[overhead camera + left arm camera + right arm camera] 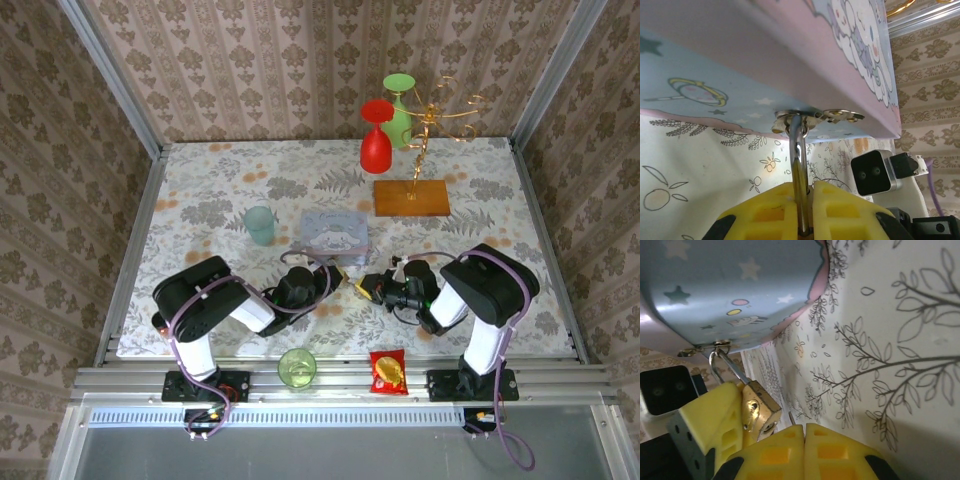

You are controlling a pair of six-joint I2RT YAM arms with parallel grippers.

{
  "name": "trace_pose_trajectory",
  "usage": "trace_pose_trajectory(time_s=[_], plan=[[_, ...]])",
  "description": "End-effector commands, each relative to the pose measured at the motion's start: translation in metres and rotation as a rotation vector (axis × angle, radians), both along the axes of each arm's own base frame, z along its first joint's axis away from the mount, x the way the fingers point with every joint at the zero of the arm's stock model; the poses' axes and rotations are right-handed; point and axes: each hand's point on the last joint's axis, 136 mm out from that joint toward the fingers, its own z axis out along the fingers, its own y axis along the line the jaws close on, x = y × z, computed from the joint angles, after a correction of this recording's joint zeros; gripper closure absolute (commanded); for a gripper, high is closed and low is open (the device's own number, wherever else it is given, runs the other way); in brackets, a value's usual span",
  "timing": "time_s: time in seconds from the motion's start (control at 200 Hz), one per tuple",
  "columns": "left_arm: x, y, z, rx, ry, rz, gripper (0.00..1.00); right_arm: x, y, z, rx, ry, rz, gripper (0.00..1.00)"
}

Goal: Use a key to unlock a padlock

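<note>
Yellow fingers of your left gripper are clamping tight on the padlock, and its silvery shackle is rising from between them. The shackle is passing through the metal hasp on the near side of a pastel picture box, so the small brass body is hanging just below the box's front, mid-tabletop and nearer the front edge than the back.

Facing it, your right gripper is pressing its own yellow fingers flat together. They are pinching the key, of which only a thin metal tip is poking out. That tip is sitting just beside the brass body; you cannot tell from the wrist views whether it is touching.

From above, the two grippers are meeting nose to nose in front of the box. Around them on the floral tabletop, a teal cup is standing just left of the box. A green cup and a red-and-yellow snack packet are lying along the front edge between the arm bases. Toward the back right corner, a golden wire rack is standing on its wooden base, with a red goblet and a green goblet hanging upside down from it.
</note>
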Motion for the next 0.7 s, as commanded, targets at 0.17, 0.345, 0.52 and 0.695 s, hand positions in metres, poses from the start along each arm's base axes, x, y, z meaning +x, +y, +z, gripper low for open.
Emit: trace_pose_trajectory(time_s=[0.17, 0.345, 0.52, 0.695], plan=[[0.013, 0.002, 0.028, -0.133, -0.051, 0.071, 1.00, -0.002, -0.009, 0.016, 0.038, -0.065, 0.003, 1.00], [0.015, -0.003, 0.030, -0.163, -0.043, 0.073, 1.00, 0.001, -0.009, 0.025, 0.043, -0.098, -0.002, 1.00], [0.015, -0.004, 0.028, -0.165, -0.041, 0.075, 1.00, 0.007, -0.005, 0.038, 0.059, -0.145, 0.005, 1.00], [0.013, 0.000, 0.024, -0.164, -0.035, 0.090, 1.00, 0.008, -0.006, 0.024, 0.038, -0.109, -0.002, 1.00]])
